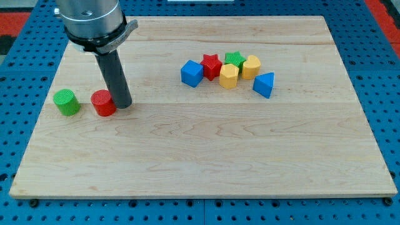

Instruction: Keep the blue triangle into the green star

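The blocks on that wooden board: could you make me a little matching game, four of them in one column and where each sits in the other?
Things:
1. green cylinder
2. red cylinder
3. blue cube
4. blue triangle

Places:
A. rightmost block of the cluster
B. nearest the board's left edge
C. leftmost block of the cluster
D. right beside my tip

Pairs: 1-B, 2-D, 3-C, 4-A
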